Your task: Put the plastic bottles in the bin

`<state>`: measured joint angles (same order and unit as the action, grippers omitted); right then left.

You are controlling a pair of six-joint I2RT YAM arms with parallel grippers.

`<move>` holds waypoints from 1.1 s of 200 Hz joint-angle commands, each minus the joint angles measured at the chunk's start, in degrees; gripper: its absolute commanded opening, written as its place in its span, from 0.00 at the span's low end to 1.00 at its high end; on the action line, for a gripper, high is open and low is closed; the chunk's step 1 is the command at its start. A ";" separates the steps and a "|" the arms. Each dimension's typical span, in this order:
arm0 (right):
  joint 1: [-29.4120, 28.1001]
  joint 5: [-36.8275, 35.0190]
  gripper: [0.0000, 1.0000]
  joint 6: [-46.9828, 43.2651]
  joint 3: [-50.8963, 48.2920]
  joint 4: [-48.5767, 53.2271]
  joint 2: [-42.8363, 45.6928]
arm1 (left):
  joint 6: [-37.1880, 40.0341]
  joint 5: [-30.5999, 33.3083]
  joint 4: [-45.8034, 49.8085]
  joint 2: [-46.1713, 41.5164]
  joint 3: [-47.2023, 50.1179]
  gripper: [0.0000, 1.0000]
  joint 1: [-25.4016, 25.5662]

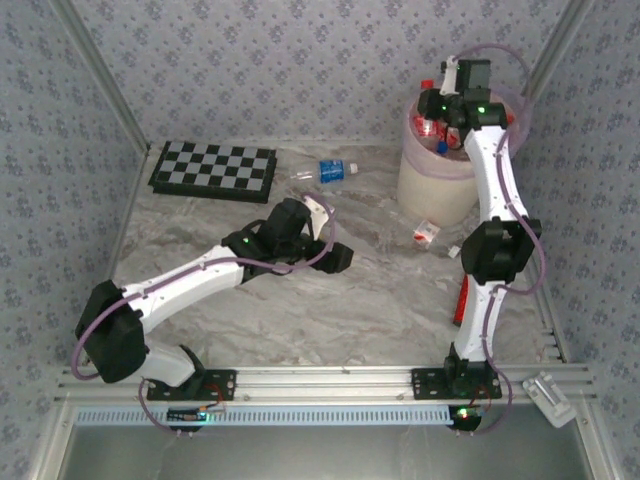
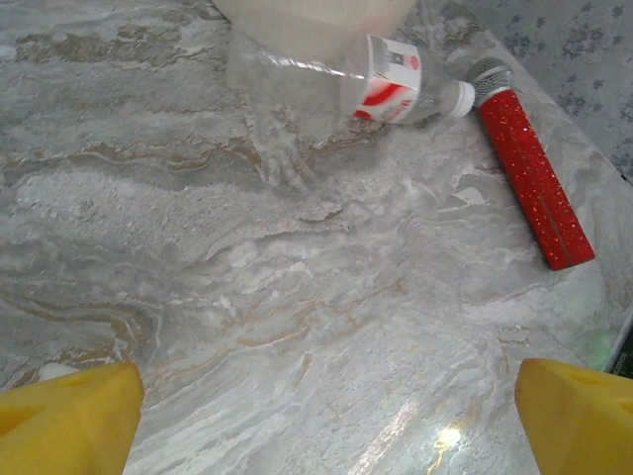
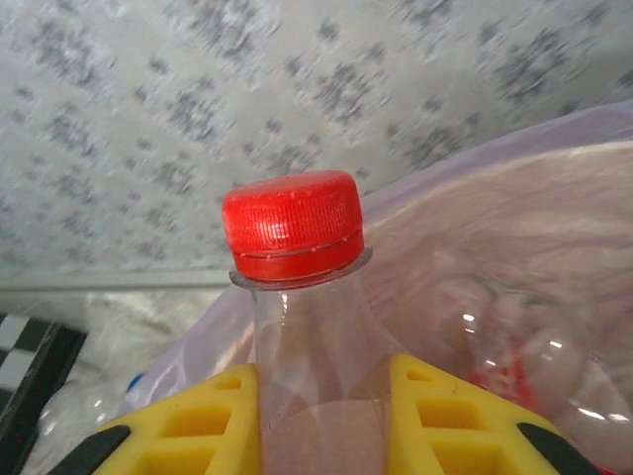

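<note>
in the right wrist view the bottle with the red cap [image 3: 297, 317] is cut off by the lower edge below its shoulder, and the wall [image 3: 148, 119] behind it is blurred. from above, the right arm [image 1: 497, 188] covers most of the red tube [image 1: 461, 300] and part of the bin [image 1: 430, 188] mouth; the bottles inside [image 1: 430, 128] are too small to count.

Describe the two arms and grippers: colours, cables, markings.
The left arm and right arm have white link shells, black joint housings, lilac cable loops and small green status lights. The left gripper and right gripper carry yellow fingers; the right's show moulded rectangular pockets.
</note>
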<state>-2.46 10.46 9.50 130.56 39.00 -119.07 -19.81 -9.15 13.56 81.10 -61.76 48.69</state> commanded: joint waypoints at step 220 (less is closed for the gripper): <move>6.05 4.30 0.73 6.35 9.18 25.93 10.90 | 12.35 -9.65 5.17 13.31 -13.16 0.98 -3.61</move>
<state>2.59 15.07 17.10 139.59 61.23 -113.58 -14.41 -15.22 18.31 90.67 -70.19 43.27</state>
